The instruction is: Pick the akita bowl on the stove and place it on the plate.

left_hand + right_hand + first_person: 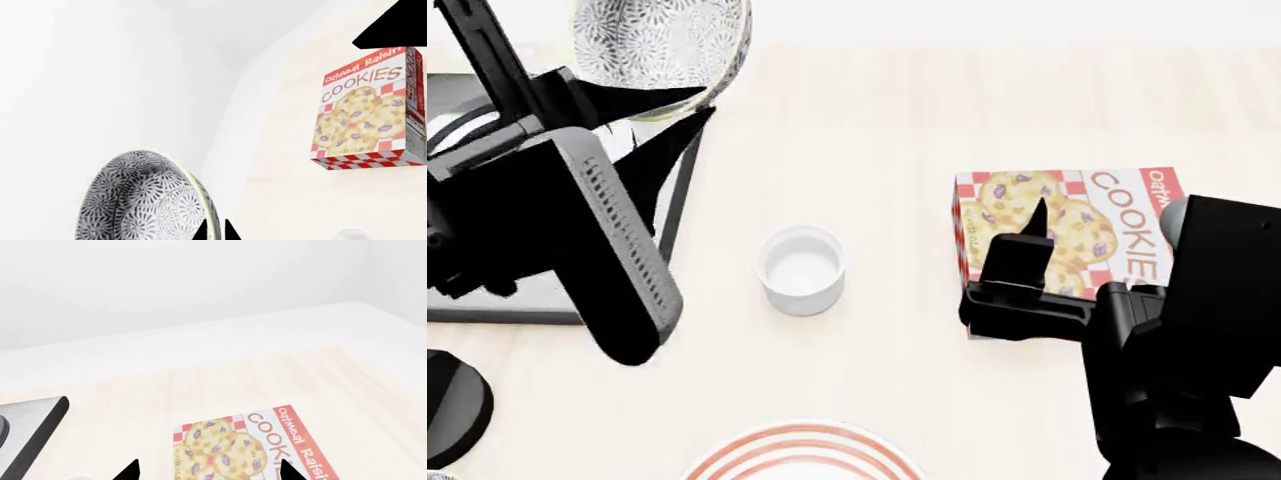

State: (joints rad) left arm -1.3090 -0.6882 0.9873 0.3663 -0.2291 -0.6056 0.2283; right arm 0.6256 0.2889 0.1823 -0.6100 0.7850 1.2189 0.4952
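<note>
The akita bowl (661, 40), white with a fine grey-black pattern, hangs tilted on its side at the far left, lifted off the stove (461, 115). My left gripper (691, 106) is shut on its rim. In the left wrist view the rim of the bowl (140, 200) runs between the two black fingertips of the gripper (215, 233). The plate (801, 455), white with red rings, shows partly at the near edge. My right gripper (208, 471) stands open over the cookie box, holding nothing; in the head view it (1034, 235) sits at the right.
A small plain white cup (802, 268) stands mid-table between stove and plate. An oatmeal raisin cookie box (1068, 230) lies flat at the right, also seen as the cookie box (247, 445) and cookie box (367, 110). A dark round object (447, 405) sits at the near left.
</note>
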